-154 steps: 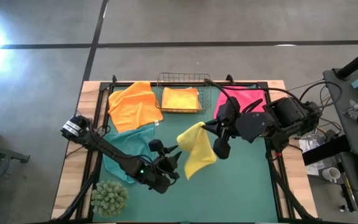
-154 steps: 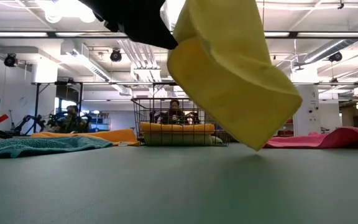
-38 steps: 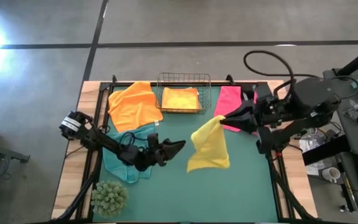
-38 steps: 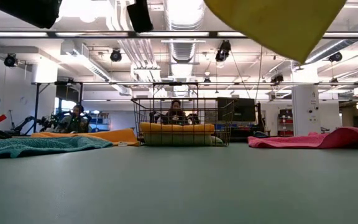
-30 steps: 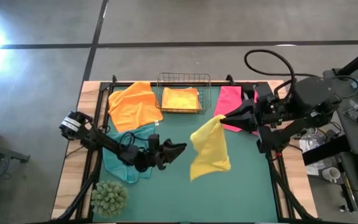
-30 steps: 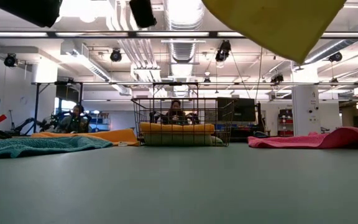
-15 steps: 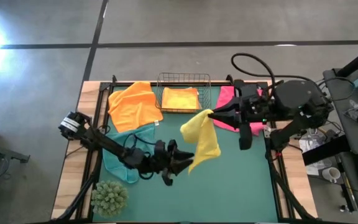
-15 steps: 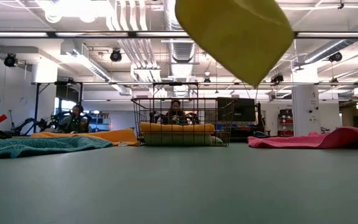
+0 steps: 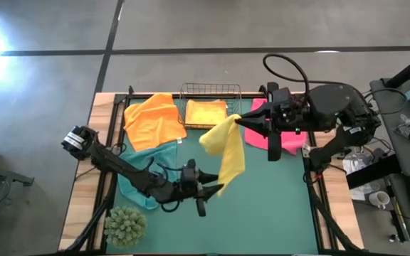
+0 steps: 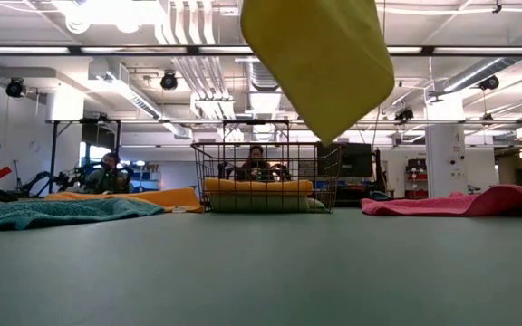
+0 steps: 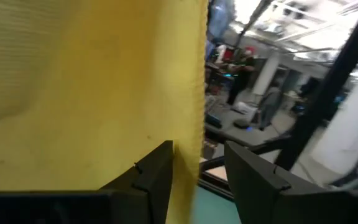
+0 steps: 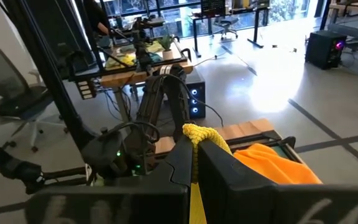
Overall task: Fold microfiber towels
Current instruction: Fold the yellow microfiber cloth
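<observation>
A yellow microfiber towel (image 9: 223,151) hangs in the air over the middle of the table, and my right gripper (image 9: 238,120) is shut on its top. In the low view its lower part (image 10: 320,59) hangs well clear of the mat. My left gripper (image 9: 217,190) is open at the towel's lower end. In the left wrist view the towel's side edge (image 11: 201,124) runs down between its two fingers (image 11: 157,171). My right gripper pinches one top corner of the yellow towel (image 12: 197,133) between its two fingers. The fingers reach in level from the table's right side. The towel hangs slack below them, clear of the table. My left gripper: whether its fingers touch the towel's edge cannot be told.
A wire basket (image 9: 210,91) at the far edge holds a folded orange towel (image 9: 206,112). An orange towel (image 9: 153,121) lies far left and a teal one (image 9: 137,171) below it. A pink one (image 9: 260,135) lies under my right arm. A spiky plant ball (image 9: 125,226) sits near left.
My right gripper has lifted the yellow towel higher; the towel swings below it. My left gripper has risen, rolled and moved right to the towel's lower end, so the towel's edge now stands between its fingers.
</observation>
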Tool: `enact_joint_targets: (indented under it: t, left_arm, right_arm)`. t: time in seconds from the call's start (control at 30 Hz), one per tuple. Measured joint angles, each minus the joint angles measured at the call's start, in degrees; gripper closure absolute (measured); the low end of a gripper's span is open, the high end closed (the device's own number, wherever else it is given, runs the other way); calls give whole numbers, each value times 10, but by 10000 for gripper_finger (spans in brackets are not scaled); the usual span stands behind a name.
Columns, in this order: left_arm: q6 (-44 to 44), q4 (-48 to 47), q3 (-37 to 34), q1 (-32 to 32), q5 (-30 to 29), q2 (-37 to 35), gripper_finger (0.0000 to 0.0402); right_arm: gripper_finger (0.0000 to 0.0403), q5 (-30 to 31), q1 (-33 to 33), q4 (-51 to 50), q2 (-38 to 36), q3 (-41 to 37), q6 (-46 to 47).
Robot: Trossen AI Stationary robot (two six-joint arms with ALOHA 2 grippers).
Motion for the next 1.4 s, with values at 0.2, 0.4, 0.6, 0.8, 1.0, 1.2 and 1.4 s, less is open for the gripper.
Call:
enact_joint_targets:
  t: [0.2, 0.4, 0.6, 0.8, 1.0, 1.2, 1.4]
  left_arm:
    - [0, -9, 3, 0, -51, 1, 272]
    - [-2, -62, 1, 7, -81, 2, 272]
    - [4, -79, -1, 9, -156, 2, 294]
    - [62, -78, 3, -4, -156, 1, 391]
    - [110, -79, 13, -26, -158, -25, 400]
    - [119, -199, 34, -60, -210, -90, 401]
    - [138, -312, 75, -92, -256, -143, 401]
  right_arm:
    - [394, 0, -7, 6, 0, 0, -1]
    - [394, 0, -7, 23, 0, 0, -2]
    - [394, -3, -7, 30, 0, 0, -6]
    - [394, 0, -7, 7, -3, 0, -13]
    - [394, 0, -7, -51, -7, 0, -28]
    - [394, 23, -8, -109, -10, 0, -39]
    - [394, 47, -8, -120, -12, 0, 50]
